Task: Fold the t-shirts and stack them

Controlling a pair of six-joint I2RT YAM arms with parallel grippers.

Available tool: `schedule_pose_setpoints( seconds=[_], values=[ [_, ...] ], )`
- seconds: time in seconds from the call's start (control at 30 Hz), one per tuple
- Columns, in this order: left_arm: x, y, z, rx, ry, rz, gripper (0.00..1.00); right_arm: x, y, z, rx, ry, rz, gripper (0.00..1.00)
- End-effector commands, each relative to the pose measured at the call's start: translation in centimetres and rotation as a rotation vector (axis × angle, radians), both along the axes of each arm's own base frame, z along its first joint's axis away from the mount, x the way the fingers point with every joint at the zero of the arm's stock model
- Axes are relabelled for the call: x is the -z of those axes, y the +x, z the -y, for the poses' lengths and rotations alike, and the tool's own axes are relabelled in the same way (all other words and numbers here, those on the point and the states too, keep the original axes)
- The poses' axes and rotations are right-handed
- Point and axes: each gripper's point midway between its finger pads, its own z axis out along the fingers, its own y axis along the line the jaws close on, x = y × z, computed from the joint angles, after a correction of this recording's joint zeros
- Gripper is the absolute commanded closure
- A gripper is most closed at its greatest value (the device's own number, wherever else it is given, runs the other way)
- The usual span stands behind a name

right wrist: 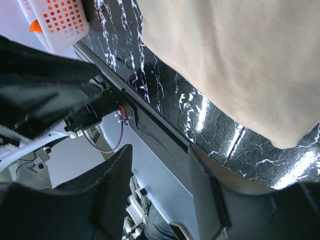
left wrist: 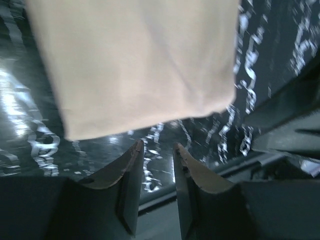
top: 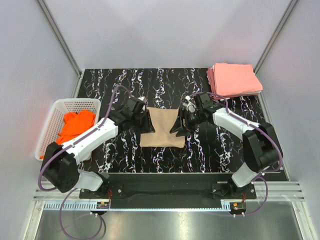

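A tan t-shirt [top: 161, 127], folded into a rough rectangle, lies flat on the black marbled table [top: 125, 85]. My left gripper [top: 148, 122] hovers at its left edge, open by a narrow gap and empty; in the left wrist view the gripper [left wrist: 158, 150] is just short of the tan cloth [left wrist: 140, 60]. My right gripper [top: 179, 125] hovers at the right edge, open and empty; in the right wrist view the gripper [right wrist: 159, 152] has the cloth [right wrist: 235, 60] beyond it. A bright orange shirt [top: 75, 125] lies bunched in the basket. Salmon-pink folded shirts [top: 234, 79] are stacked at the back right.
A white lattice basket [top: 52, 117] stands off the table's left edge; it also shows in the right wrist view [right wrist: 55, 20]. Grey walls close in the back and sides. The metal rail [top: 165, 192] with the arm bases runs along the near edge.
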Motion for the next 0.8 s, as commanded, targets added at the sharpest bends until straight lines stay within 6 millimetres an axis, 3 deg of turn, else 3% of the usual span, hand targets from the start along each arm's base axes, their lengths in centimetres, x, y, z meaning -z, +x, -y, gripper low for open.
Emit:
schedule_pose_setpoints(
  seconds=[0.0, 0.07, 0.2, 0.33, 0.47, 0.6, 0.7, 0.77],
  values=[
    [-0.6, 0.0, 4.2, 0.061, -0.128, -0.005, 0.66, 1.0, -0.5, 0.4, -0.011, -0.052, -0.013, 0.46],
    [0.6, -0.2, 5.7, 0.084, -0.173, -0.050, 0.67, 2.3, -0.7, 0.7, -0.025, -0.073, -0.022, 0.51],
    [2.5, 0.1, 8.5, 0.126, -0.253, -0.070, 0.70, 6.8, -0.5, 2.1, -0.026, -0.177, -0.045, 0.56],
    [5.4, -0.4, 9.4, 0.155, -0.234, -0.126, 0.71, 10.0, -0.9, 3.7, -0.020, -0.233, -0.094, 0.59],
    [8.7, -1.5, 7.5, 0.124, -0.138, -0.168, 0.71, 11.0, -2.3, 4.7, -0.024, -0.252, -0.116, 0.59],
    [11.5, -2.2, 3.7, 0.082, 0.065, -0.199, 0.72, 10.5, -3.0, 4.9, -0.014, -0.247, -0.114, 0.59],
    [11.6, -2.3, 2.1, 0.089, 0.158, -0.195, 0.72, 9.6, -3.4, 4.9, -0.007, -0.232, -0.110, 0.59],
    [10.2, -1.3, 1.7, 0.092, 0.186, -0.137, 0.72, 8.4, -3.3, 4.6, -0.002, -0.209, -0.103, 0.58]
  ],
)
